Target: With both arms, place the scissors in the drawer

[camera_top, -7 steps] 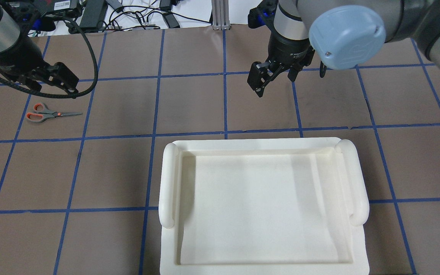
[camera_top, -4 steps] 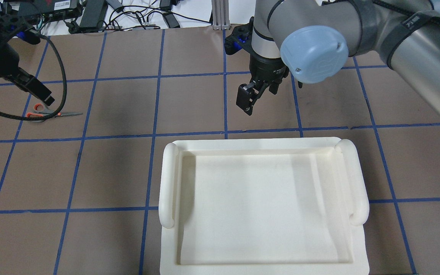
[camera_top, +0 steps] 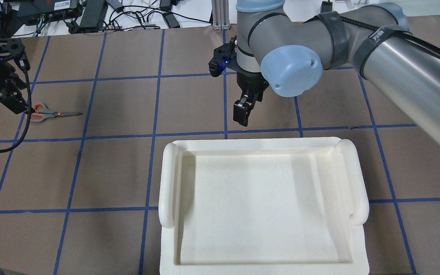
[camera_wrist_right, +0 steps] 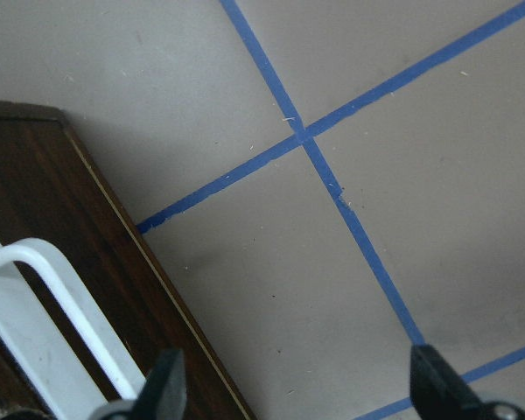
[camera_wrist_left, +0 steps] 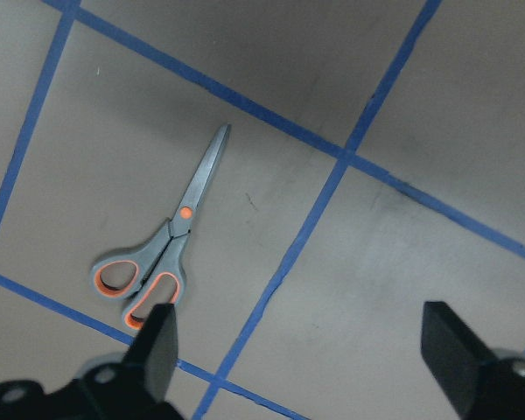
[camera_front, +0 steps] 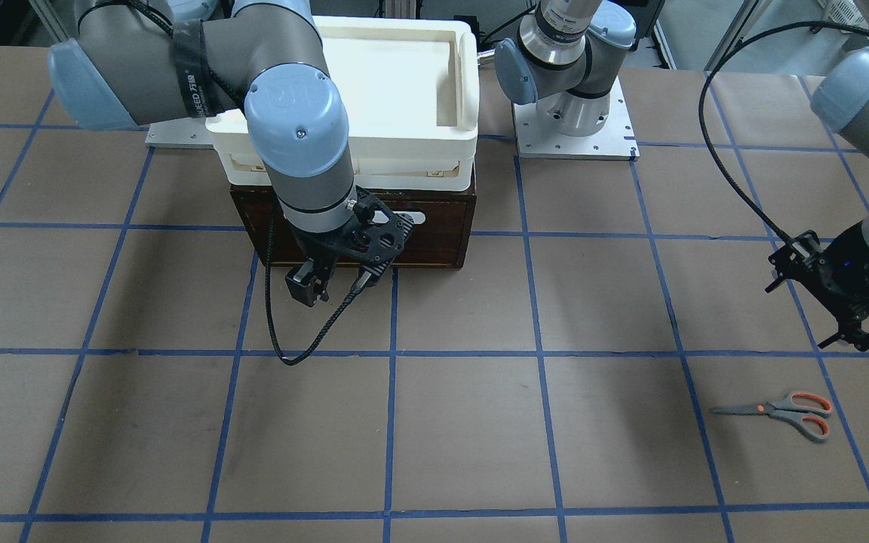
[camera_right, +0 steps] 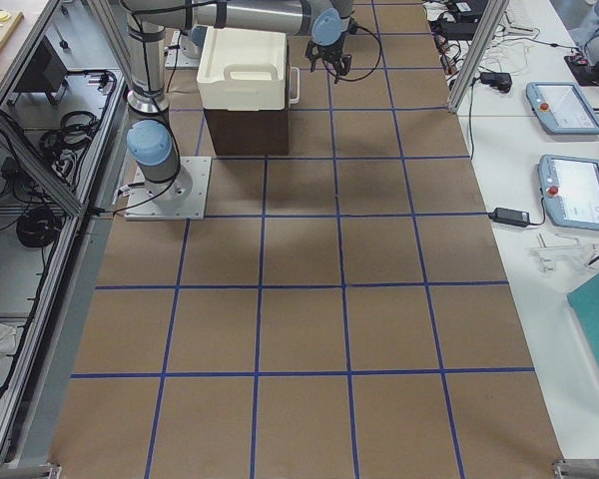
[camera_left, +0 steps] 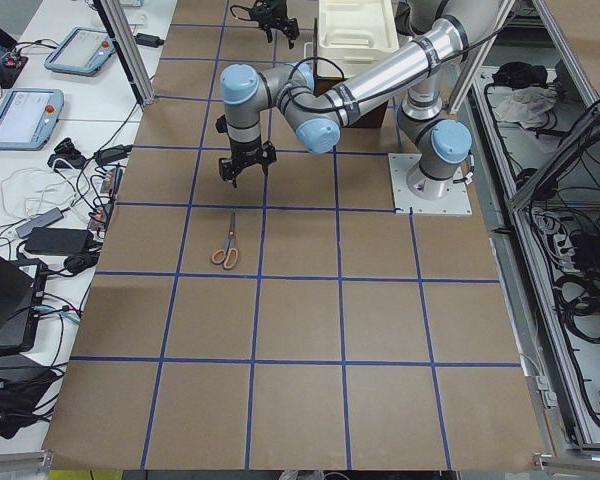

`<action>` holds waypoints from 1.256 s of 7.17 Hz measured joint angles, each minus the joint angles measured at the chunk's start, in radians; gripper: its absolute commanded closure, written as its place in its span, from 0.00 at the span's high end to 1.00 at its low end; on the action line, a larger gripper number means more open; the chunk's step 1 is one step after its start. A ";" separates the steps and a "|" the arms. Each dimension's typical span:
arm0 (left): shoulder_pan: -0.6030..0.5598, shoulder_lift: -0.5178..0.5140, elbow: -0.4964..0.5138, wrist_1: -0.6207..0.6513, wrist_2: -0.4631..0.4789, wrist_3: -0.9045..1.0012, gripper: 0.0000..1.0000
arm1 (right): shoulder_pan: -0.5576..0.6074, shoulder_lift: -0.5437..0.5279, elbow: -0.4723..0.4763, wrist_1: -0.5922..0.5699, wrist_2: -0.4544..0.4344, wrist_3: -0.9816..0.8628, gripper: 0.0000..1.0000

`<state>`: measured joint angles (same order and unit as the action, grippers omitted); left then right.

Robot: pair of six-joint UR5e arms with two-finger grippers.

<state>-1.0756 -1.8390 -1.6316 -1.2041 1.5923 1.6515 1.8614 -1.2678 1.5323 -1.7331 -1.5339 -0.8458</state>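
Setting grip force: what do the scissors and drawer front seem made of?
Scissors: blades look like matte grey metal; handles probably plastic, grey lined orange. Drawer: likely dark varnished wood, streaky grain; white bar handle may be plastic or painted metal.

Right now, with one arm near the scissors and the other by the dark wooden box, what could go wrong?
1. The small grey scissors with orange-lined loops lie flat on the brown paper, off to one side of the open left gripper; coming straight down might miss or nudge them.
2. The dark brown wooden drawer looks closed, and its white bar handle sits beside, not between, the fingers of the open right gripper; it could bump the front.
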 measured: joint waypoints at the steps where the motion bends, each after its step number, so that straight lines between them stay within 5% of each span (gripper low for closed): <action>1: 0.012 -0.044 0.004 0.033 0.005 0.111 1.00 | 0.000 0.011 0.001 0.001 0.003 -0.122 1.00; 4: 0.018 -0.170 0.011 0.171 0.050 0.332 1.00 | 0.003 0.027 0.023 0.030 0.050 -0.319 1.00; 9: 0.019 -0.335 0.063 0.292 0.048 0.506 0.99 | 0.005 0.039 0.029 0.082 0.068 -0.401 1.00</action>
<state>-1.0569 -2.1737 -1.5686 -0.9124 1.6403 2.1571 1.8668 -1.2285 1.5610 -1.6509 -1.4655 -1.2473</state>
